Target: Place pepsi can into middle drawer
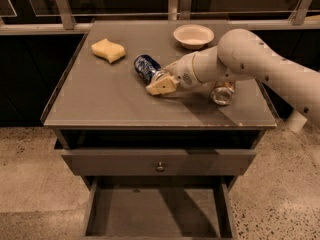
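Observation:
The pepsi can, dark blue with white markings, lies on its side near the middle of the cabinet top. My gripper reaches in from the right on the white arm. It sits low over the top, right at the can's near end, its cream tip just in front and to the right of the can. The middle drawer is pulled out below, wide and shallow with a bare grey floor.
A yellow sponge lies at the back left. A white bowl stands at the back. A brown-gold and silver can lies under my arm on the right. The drawer front with a round knob sits above the open drawer.

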Action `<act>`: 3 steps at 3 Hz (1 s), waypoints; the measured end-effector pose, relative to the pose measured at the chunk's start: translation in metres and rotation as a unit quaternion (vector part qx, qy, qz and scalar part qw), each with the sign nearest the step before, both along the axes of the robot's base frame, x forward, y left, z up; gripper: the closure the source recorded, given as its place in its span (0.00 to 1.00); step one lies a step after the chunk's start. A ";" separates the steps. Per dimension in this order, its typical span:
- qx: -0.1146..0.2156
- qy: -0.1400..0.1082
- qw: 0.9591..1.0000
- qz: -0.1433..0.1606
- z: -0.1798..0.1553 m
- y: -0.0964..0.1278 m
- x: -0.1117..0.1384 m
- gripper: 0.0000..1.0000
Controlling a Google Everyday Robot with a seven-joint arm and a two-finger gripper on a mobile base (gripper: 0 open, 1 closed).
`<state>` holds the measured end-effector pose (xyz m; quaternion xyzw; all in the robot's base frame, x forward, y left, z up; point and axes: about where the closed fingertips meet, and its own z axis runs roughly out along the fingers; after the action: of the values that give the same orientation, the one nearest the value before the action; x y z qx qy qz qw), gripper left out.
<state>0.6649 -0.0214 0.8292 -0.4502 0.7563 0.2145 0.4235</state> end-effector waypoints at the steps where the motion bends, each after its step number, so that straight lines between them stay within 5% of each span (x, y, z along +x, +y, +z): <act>1: 0.000 0.000 1.000 0.000 0.000 0.000 0.000 0.89; 2: 0.000 0.000 1.000 0.000 0.000 0.000 0.000 1.00; 3: -0.023 0.014 1.000 0.013 0.002 0.000 -0.002 1.00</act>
<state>0.6625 -0.0210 0.8314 -0.4665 0.7607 0.2092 0.3998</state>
